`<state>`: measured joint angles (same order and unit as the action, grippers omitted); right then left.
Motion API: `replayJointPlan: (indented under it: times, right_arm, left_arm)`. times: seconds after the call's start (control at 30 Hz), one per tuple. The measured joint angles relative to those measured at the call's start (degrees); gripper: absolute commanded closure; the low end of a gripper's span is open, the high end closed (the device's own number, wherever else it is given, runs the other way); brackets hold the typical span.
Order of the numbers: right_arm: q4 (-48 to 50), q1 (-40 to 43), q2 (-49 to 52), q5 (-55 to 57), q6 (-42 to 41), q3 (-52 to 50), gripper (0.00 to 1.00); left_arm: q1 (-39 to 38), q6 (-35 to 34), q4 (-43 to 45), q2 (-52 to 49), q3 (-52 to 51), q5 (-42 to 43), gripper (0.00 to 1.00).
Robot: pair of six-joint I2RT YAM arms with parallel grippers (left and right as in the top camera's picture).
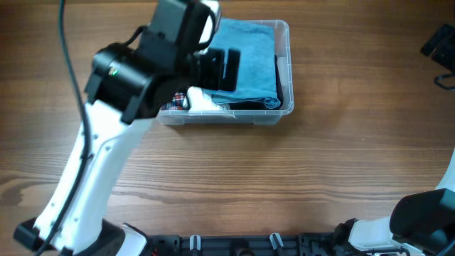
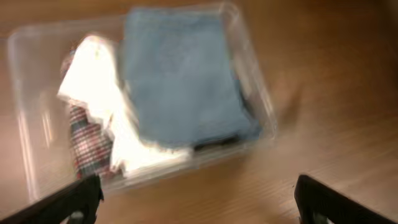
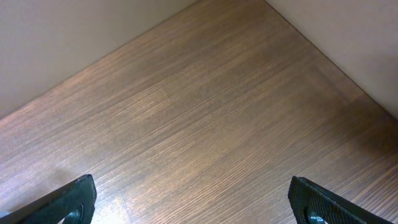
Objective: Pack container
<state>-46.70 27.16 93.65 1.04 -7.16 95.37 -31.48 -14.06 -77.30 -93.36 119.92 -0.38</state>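
Observation:
The clear plastic container (image 1: 285, 71) sits at the back centre of the table. It holds a folded blue cloth (image 1: 252, 64), a white garment (image 1: 202, 101) and a red plaid piece (image 1: 173, 104). The left wrist view shows the container (image 2: 264, 102) with the blue cloth (image 2: 180, 81), the white garment (image 2: 93, 74) and the plaid piece (image 2: 87, 140), all blurred. My left gripper (image 1: 222, 69) hovers over the container's left part, open and empty; its fingertips frame bare table in the left wrist view (image 2: 198, 202). My right gripper (image 3: 193, 202) is open and empty over bare wood.
The right arm's base (image 1: 419, 220) sits at the front right corner. My right gripper shows at the far right edge. A black rail (image 1: 234, 245) runs along the front edge. The left arm (image 1: 106, 156) crosses the table's left side.

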Motion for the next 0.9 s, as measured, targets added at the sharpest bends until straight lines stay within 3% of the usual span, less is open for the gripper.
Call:
replayJointPlan:
  times: [0.13, 0.43, 0.53, 0.63, 0.9]
  right_arm:
    - [0.0, 0.0, 0.0, 0.0, 0.0, 0.0, 0.0]
    - [0.0, 0.0, 0.0, 0.0, 0.0, 0.0, 0.0]
    - [0.0, 0.0, 0.0, 0.0, 0.0, 0.0, 0.0]
    - [0.0, 0.0, 0.0, 0.0, 0.0, 0.0, 0.0]
    - [0.0, 0.0, 0.0, 0.0, 0.0, 0.0, 0.0]
  left_arm:
    - [0.7, -2.3, -12.1, 4.2, -0.1, -1.9, 0.0]
    - [8.2, -4.3, -10.9, 17.9, -0.1, -7.2, 0.0]
    - [12.5, -1.4, -2.7, 21.6, -2.8, -6.4, 0.0]
    - [17.8, 2.8, 10.8, 26.9, -12.2, -3.2, 0.0]
    - [26.0, 6.5, 54.5, 47.7, -56.8, 7.0, 0.0]
